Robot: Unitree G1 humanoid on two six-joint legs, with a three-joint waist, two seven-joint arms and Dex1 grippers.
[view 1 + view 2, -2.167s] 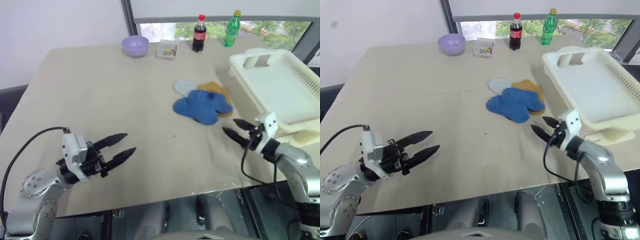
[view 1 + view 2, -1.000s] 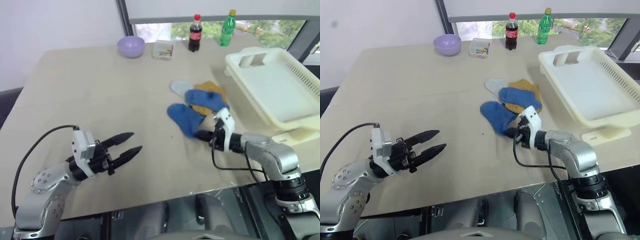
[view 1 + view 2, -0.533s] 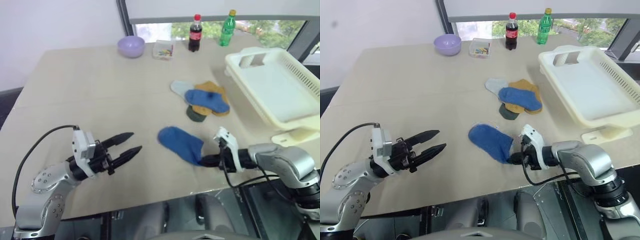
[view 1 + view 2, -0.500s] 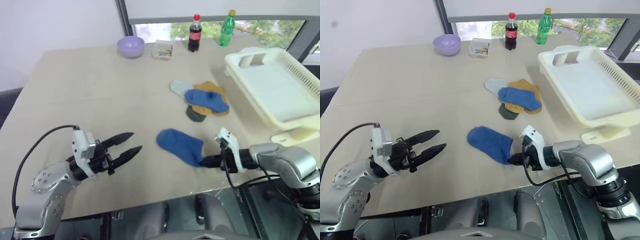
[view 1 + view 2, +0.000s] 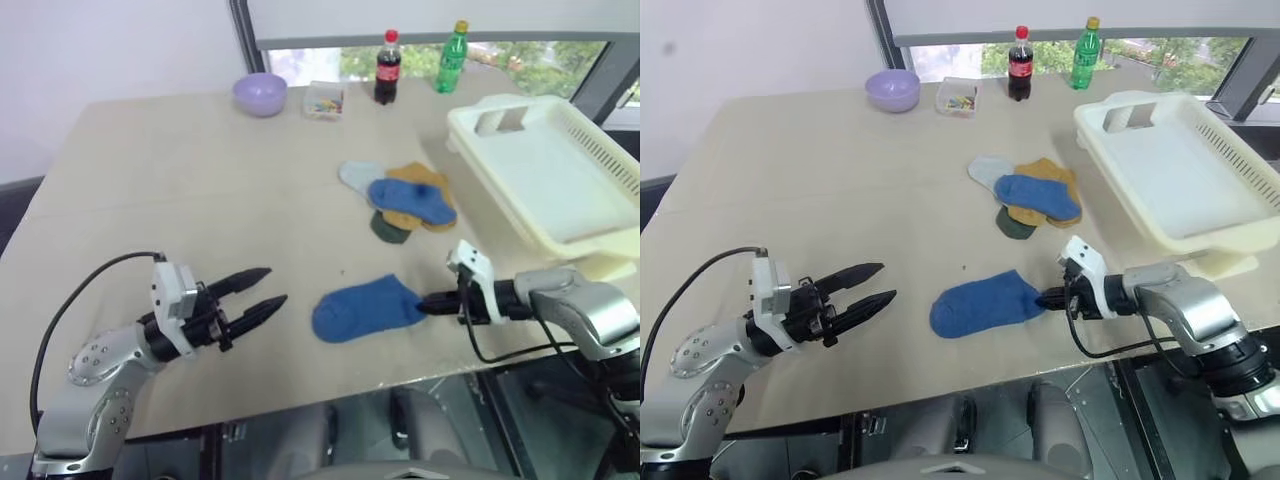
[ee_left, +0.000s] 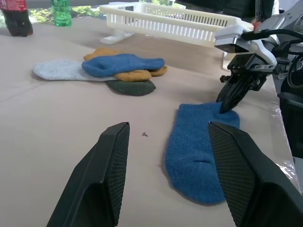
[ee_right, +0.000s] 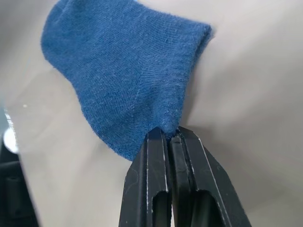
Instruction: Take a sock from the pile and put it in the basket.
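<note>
Blue sock [image 5: 368, 307], edge pinched by right pincer [image 5: 424, 303], near table edge [image 5: 300, 402]; left pincer [image 5: 268, 288] wide.

Blue sock [image 5: 367, 307] pulled out of pile [image 5: 403, 199], now flat on table [image 5: 180, 180] near front edge, apart from pile. Right gripper [image 5: 424, 303] moved from near basket [image 5: 560, 170] to pile, then back, now pinching sock's edge. Dark green sock [image 5: 390, 229] uncovered.

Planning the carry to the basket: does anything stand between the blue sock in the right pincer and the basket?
Nothing visible does. The right pincer pinches the blue sock on bare table; the pile lies off to the side of the way to the basket.
</note>
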